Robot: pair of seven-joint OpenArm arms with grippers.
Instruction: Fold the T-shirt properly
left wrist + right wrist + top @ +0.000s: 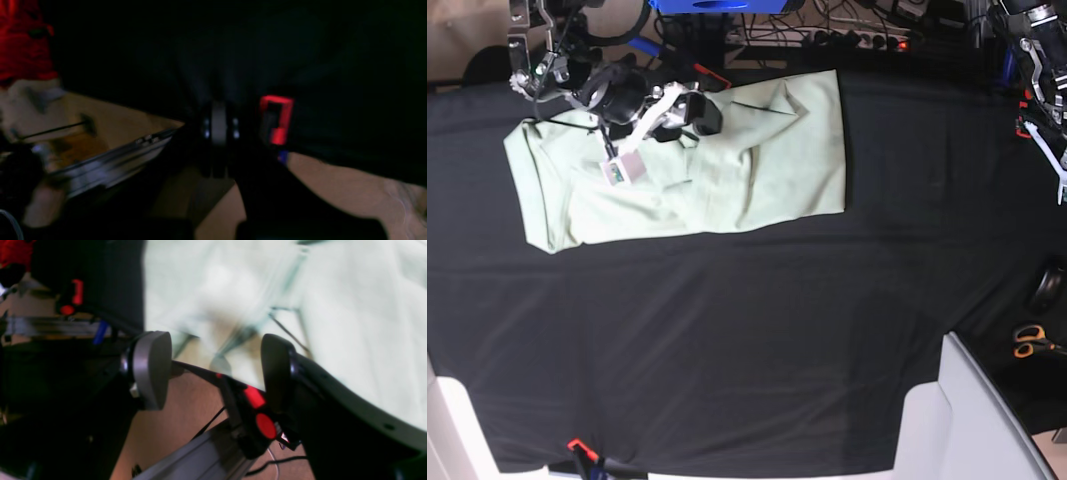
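The pale mint-green T-shirt (pixel 727 170) lies spread, partly folded, on the black table cover (pixel 747 330) at the far left. It fills the top of the right wrist view (pixel 350 323). My right gripper (pixel 703 112) hovers over the shirt's upper middle. In the right wrist view the right gripper (pixel 213 370) is open and empty, jaws wide apart. My left gripper (pixel 218 133) is off the shirt at the table's far right edge; its jaws look pressed together with nothing between them. The left arm (pixel 1042 70) shows at the top right of the base view.
Orange-handled scissors (pixel 1030 343) and a black round object (pixel 1052 287) lie at the right edge. A white panel (pixel 972 420) stands at the bottom right. A red clamp (pixel 577 446) grips the cover's front edge. Cables (pixel 847 35) run along the back.
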